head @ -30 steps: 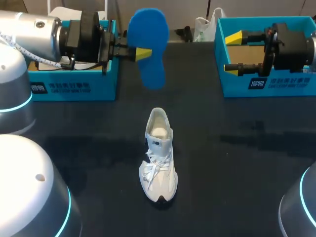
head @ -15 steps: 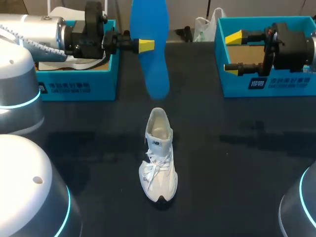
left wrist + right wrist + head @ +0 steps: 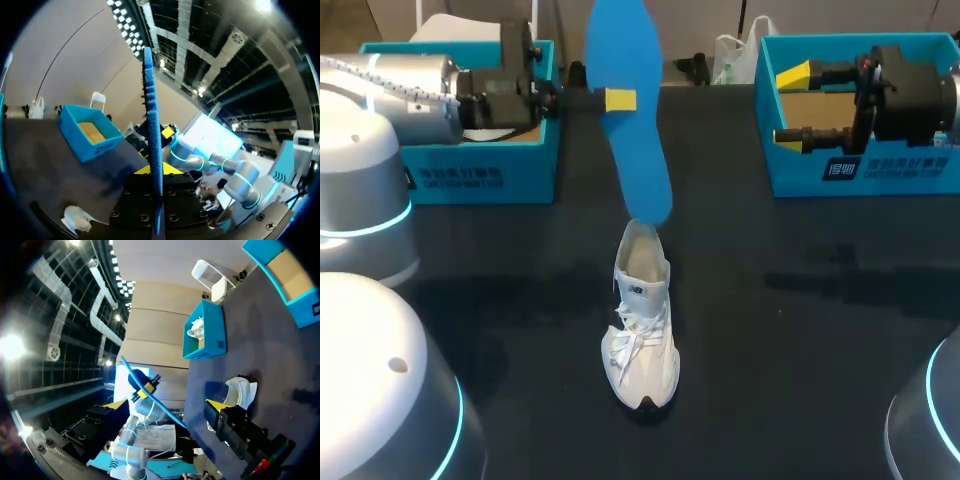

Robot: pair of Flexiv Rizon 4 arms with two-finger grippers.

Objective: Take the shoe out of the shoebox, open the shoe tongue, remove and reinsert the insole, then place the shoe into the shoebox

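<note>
Left end effector (image 3: 620, 100) is clamped on the flat blue foam insole (image 3: 638, 170), gripping it partway up. The left wrist view shows the insole edge-on between the two fingers. It hangs nearly upright above the middle of the dark worktop (image 3: 820, 330), with its lower end still well above the heel collar of the white lace-up sneaker (image 3: 642, 330).

The sneaker stands upright and unheld mid-worktop, toe toward the near edge and opening toward the far edge. Right end effector (image 3: 792, 105) is wide open and empty, parked over the teal shoebox at the far-right corner (image 3: 880, 180). A second teal shoebox with another white sneaker inside (image 3: 480, 175) sits at the far-left corner.

We judge the step in hand to be reinserting the insole.
- Keep the insole's long axis in line with the sneaker, heel to toe.
- Lean it toward the toe so the leading end slides along the sole bed rather than jamming on the collar.
- Feed slowly, since foam will likely buckle if pushed straight down.
- The free sneaker may tip or skid, and the right end effector could steady it.
- Check that the tongue stays clear.
</note>
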